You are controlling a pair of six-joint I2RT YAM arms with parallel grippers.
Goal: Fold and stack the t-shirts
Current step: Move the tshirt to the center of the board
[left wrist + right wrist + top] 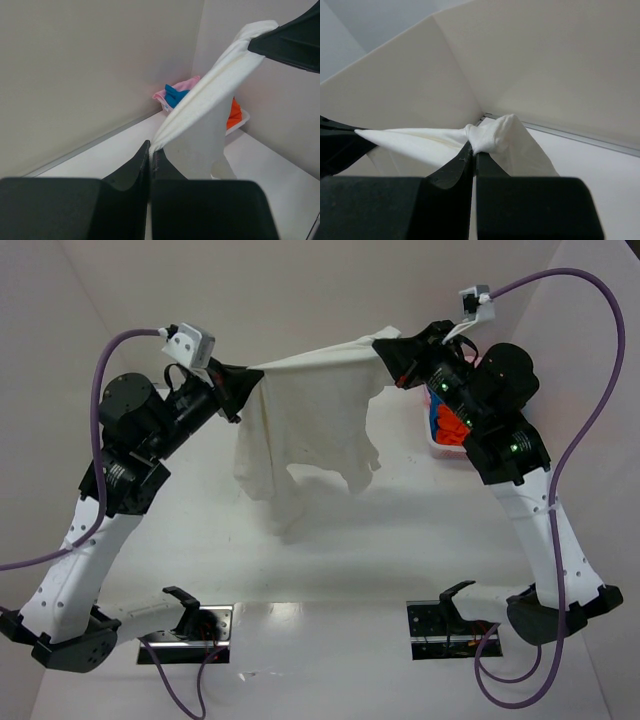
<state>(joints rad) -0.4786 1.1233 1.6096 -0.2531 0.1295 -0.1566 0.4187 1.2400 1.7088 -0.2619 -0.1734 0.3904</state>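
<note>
Left gripper (151,152): jaws pressed together, pinching one corner of the off-white t-shirt (310,415). Right gripper (473,149): jaws pressed together on a bunched opposite corner. Shirt hangs stretched between both, upper centre of the top view, its lower part loose above the table (330,570). Tray (243,119), upper right: pink t-shirt (182,85), blue t-shirt (175,96) and orange-red t-shirt (234,114) heaped inside.

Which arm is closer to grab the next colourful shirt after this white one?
Right, probably. The right gripper is just beside the tray of colourful shirts; the left gripper is across the table. Both are shut on the white shirt now, so that goes down first.
</note>
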